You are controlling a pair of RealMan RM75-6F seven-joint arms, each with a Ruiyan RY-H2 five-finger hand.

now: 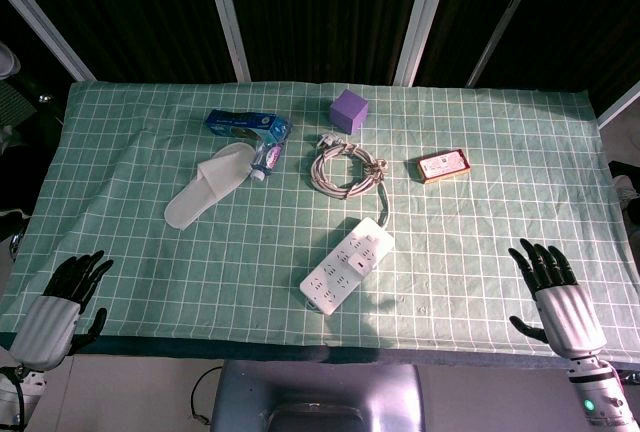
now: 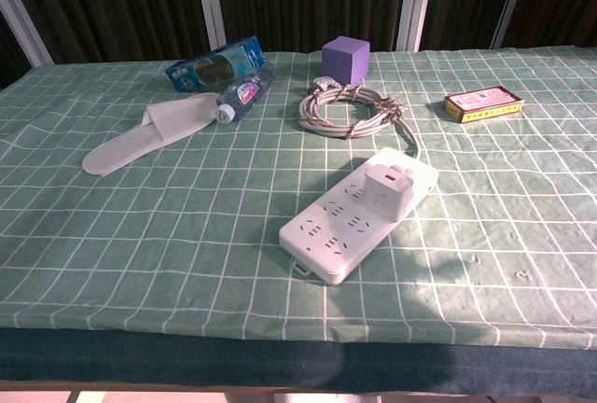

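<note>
My left hand [image 1: 62, 302] hovers at the table's near left corner, fingers spread, holding nothing. My right hand [image 1: 553, 287] is at the near right edge, fingers apart, also holding nothing. Neither hand shows in the chest view. A white power strip [image 1: 348, 263] [image 2: 359, 213] lies in the middle front, and its coiled grey cable [image 1: 343, 169] [image 2: 348, 110] sits behind it. A white slipper [image 1: 208, 185] [image 2: 147, 132] lies at the left. Both hands are well away from every object.
A purple cube [image 1: 350, 110] [image 2: 345, 56] stands at the back centre. A blue packet [image 1: 240, 123] [image 2: 213, 64] and a small plastic bottle [image 1: 269, 155] [image 2: 242, 96] lie behind the slipper. An orange box [image 1: 443, 165] [image 2: 482, 104] rests at the right. A green checked cloth [image 1: 500, 242] covers the table.
</note>
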